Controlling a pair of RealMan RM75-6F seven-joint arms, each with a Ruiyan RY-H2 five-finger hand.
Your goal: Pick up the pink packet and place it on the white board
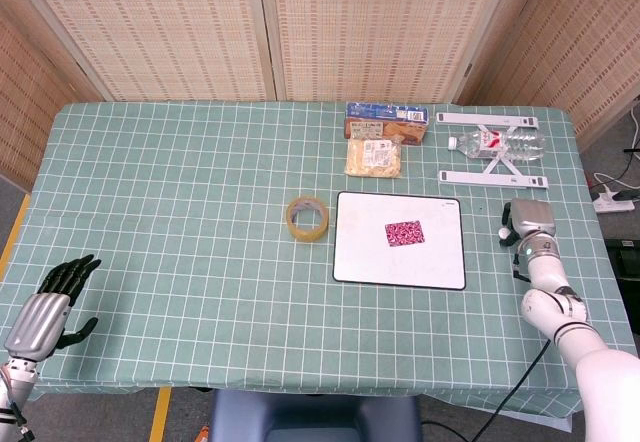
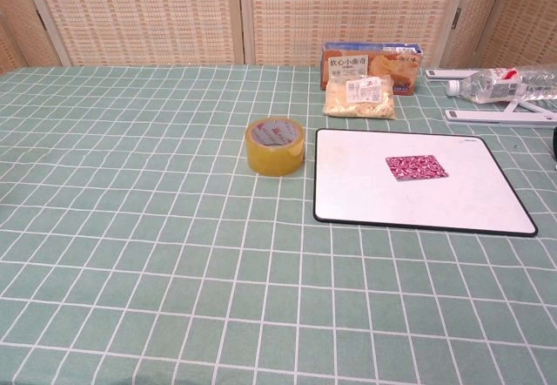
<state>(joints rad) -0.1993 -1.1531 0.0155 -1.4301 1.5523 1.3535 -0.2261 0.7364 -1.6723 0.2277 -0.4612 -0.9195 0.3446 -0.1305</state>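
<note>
Lying on white board [image 1: 400,272], pink packet [image 1: 404,232]

Your head view looks steeply down from above the near edge, far enough back to take in the whole green checked tablecloth [image 1: 180,212], the woven screen [image 1: 360,27] behind it, and both hands: left hand at the near left corner [image 1: 45,312], right hand [image 1: 528,224] midway along the right edge. Your chest view sits lower and closer, facing forward across the cloth at a shallow angle, so far things stack toward the top. Both views share the white board [image 2: 365,189], the pink packet [image 2: 416,167], the tape roll [image 2: 276,145] and the snack box [image 2: 372,60] at the far edge.
</note>
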